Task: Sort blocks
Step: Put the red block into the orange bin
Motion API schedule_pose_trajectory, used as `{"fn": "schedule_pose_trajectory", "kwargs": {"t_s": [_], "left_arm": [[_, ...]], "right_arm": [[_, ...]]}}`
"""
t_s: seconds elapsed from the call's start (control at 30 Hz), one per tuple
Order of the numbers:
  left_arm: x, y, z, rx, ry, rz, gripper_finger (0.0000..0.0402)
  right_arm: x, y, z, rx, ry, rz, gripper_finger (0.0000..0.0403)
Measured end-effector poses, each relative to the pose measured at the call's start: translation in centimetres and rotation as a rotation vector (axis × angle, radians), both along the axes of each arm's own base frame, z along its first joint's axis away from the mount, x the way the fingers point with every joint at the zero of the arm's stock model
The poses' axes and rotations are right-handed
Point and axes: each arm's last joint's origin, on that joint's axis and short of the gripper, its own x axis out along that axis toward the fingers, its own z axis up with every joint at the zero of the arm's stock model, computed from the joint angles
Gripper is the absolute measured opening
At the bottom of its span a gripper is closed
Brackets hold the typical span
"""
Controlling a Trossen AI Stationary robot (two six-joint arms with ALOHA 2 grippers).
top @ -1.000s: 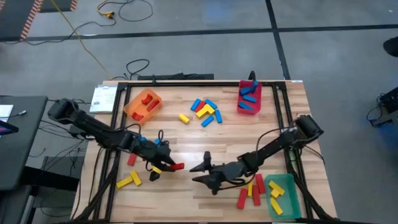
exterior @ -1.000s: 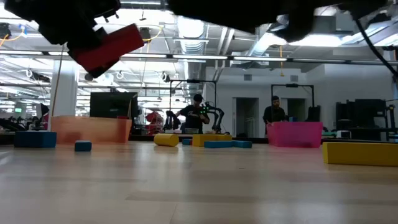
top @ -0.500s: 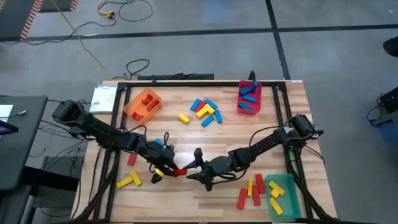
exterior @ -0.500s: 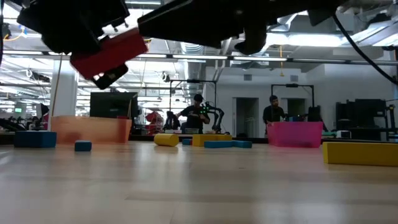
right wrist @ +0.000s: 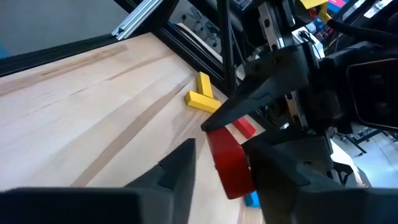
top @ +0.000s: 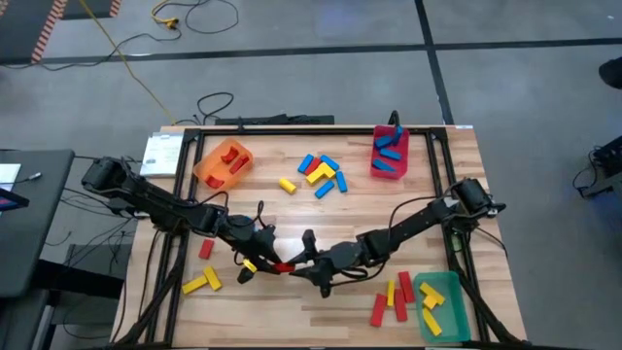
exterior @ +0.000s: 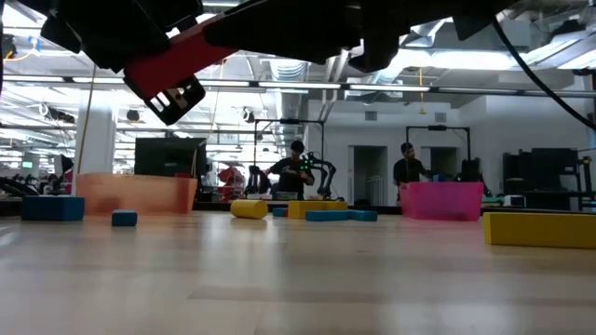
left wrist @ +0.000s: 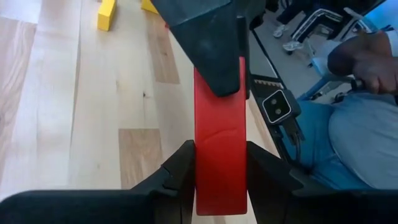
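the wooden table (top: 292,219) carries an orange bin (top: 224,163), a pink bin (top: 390,156) holding blue blocks, and a green bin (top: 442,303) holding yellow blocks. the left gripper (top: 270,262) and right gripper (top: 309,264) meet near the front middle, above the table. the left gripper's fingers (left wrist: 180,171) are clamped on one end of a red block (left wrist: 219,149), lifted off the wood. the right gripper's fingers (right wrist: 180,168) stand either side of the block's other end; whether they press it i cannot tell. loose blocks (top: 319,175) lie mid-table.
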Motion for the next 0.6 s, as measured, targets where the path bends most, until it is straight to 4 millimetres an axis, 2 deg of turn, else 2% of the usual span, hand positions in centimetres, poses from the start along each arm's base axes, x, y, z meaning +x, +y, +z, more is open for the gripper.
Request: {"fn": "schedule_pose_trajectory", "kwargs": {"t_s": [0.23,0.5,0.6], "left_arm": [[0.04,-0.08,0.15,-0.023,-0.012,-0.016,0.0105],[0.11,-0.12,0.31,-0.03,-0.033,-0.023,0.0107],[0.12,-0.13,0.36,-0.02,-0.044,-0.026,0.0124]], "right_arm": [[-0.02,0.04,0.02,-0.026,-0.004,0.009,0.0074],[-0.08,0.2,0.13,-0.025,-0.007,0.015,0.0067],[-0.23,0.56,0.13,0.0,-0.002,0.013,0.0067]]}}
